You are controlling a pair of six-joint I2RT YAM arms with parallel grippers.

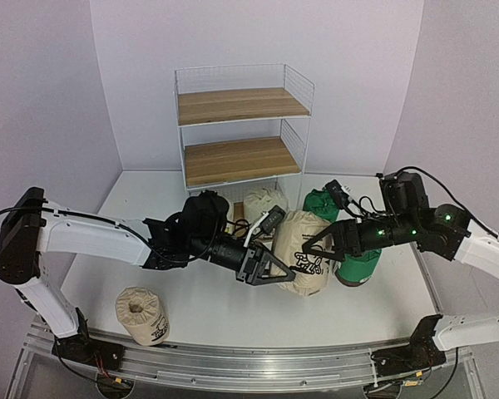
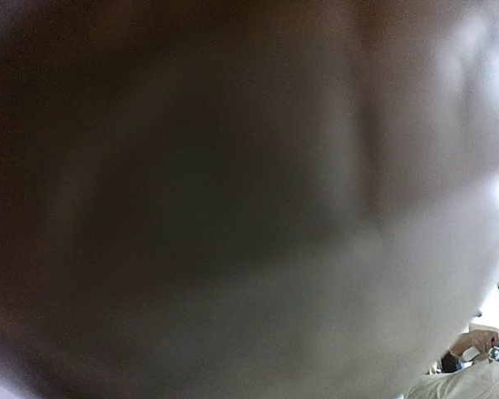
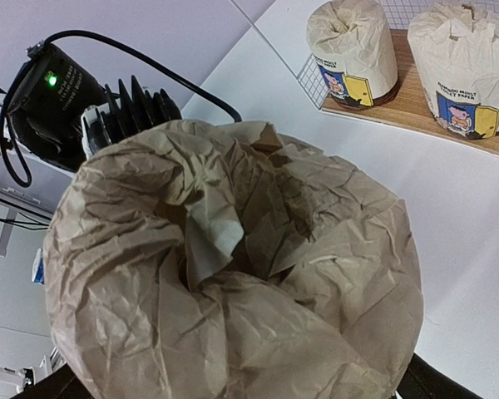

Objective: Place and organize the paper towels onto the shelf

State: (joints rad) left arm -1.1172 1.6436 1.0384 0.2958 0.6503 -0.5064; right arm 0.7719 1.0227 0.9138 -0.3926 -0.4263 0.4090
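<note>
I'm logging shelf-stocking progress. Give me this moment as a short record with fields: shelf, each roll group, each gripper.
shelf: two upper boards bare
white rolls: two, on the shelf's lowest board
centre beige roll: between both grippers
left gripper: at that roll's left side; grip unclear
right gripper: jaws wide around the same roll; contact unclear
other beige roll: upright, front left
green rolls: two, right of centre
</note>
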